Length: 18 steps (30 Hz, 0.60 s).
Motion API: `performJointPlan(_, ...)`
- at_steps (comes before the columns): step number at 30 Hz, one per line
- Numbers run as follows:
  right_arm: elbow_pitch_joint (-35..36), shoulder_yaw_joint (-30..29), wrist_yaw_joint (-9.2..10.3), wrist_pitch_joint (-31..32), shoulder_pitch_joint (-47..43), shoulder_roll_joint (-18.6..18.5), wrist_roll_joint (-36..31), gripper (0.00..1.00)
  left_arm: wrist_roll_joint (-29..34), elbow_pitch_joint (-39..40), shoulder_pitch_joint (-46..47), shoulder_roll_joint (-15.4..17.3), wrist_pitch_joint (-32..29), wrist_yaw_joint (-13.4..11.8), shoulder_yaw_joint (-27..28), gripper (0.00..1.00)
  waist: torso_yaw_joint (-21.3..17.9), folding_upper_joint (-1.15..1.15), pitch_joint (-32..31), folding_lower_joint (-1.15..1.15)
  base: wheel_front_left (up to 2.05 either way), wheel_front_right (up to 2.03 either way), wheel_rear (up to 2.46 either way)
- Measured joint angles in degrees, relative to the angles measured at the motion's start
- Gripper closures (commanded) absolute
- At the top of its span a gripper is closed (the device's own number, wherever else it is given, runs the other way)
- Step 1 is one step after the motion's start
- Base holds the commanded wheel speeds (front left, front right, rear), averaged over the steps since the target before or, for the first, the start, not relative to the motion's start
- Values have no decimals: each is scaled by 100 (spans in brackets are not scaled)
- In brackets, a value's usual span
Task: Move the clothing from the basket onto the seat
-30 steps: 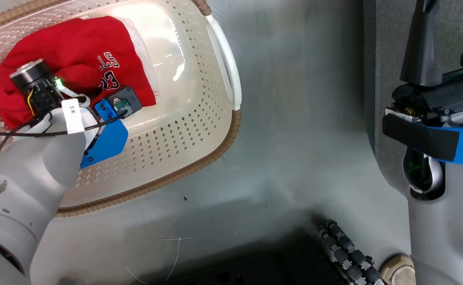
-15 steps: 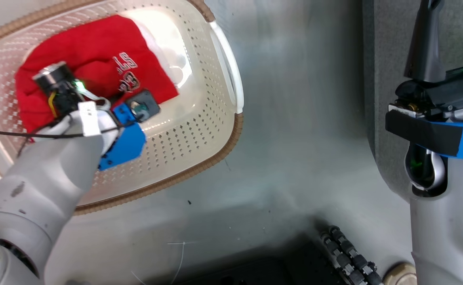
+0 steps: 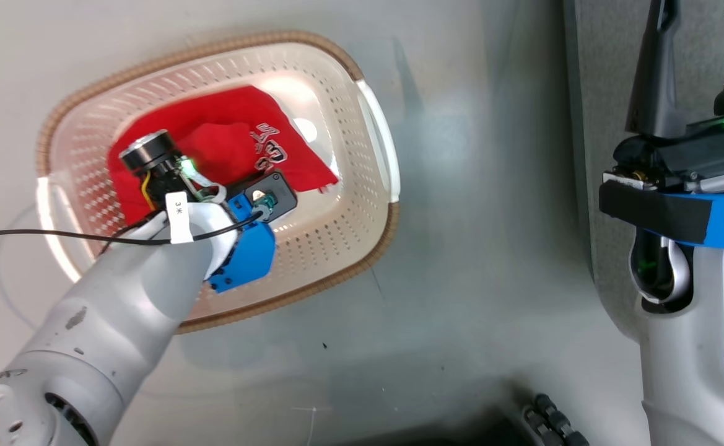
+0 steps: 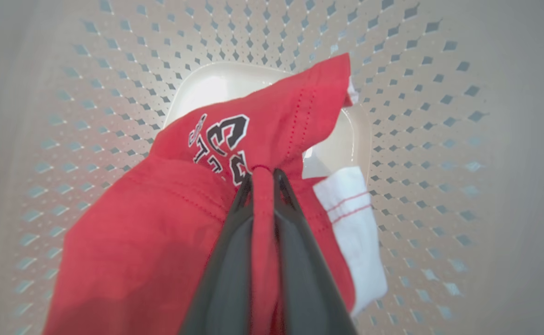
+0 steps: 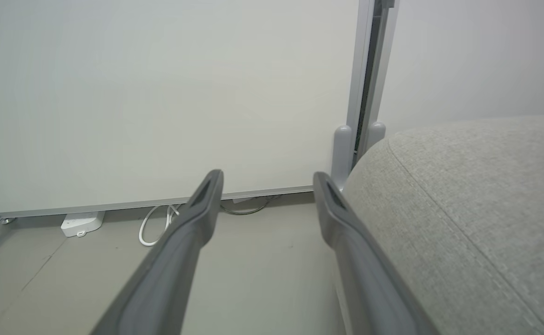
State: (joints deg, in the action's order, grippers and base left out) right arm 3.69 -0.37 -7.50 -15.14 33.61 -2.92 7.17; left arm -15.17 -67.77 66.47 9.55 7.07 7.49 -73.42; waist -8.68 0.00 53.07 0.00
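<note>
The cream basket [image 3: 362, 204] stands on the pale floor at centre left of the head view. Inside it lies the red clothing [image 3: 225, 139], its white lettering facing up. My left arm reaches down into the basket. In the left wrist view my left gripper [image 4: 263, 174] is shut on a pinched fold of the red clothing [image 4: 160, 223] beside the number 23, and a white lining flap [image 4: 353, 218] hangs to the right. My right gripper [image 5: 267, 181] stands open with nothing in it, beside the grey seat [image 5: 467, 200]. That seat [image 3: 603, 93] runs along the head view's right edge.
A pale panel [image 5: 160, 93] on a grey leg [image 5: 341, 149] stands behind the seat, with white cables [image 5: 155, 223] and a white box [image 5: 81, 223] on the floor below it. A black cable [image 3: 27, 235] trails from my left wrist. A ribbed black part [image 3: 544, 412] sits at the bottom edge.
The head camera has drawn back, so the whole basket now shows. The red garment still lies under my left wrist and covers about as much of the basket bottom. The right arm has risen a little.
</note>
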Motion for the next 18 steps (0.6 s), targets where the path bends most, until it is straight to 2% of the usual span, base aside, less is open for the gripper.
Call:
performJointPlan(8,-140,-89,0,0,-209,1,-71,0,-308,250,-207,-137,468,0,-2,100,232,0,-569,0,0,0,0)
performJointPlan(18,-358,-191,0,0,-611,3,-223,0,-882,698,-412,-297,749,0,0,100,528,0,-1413,0,0,0,0)
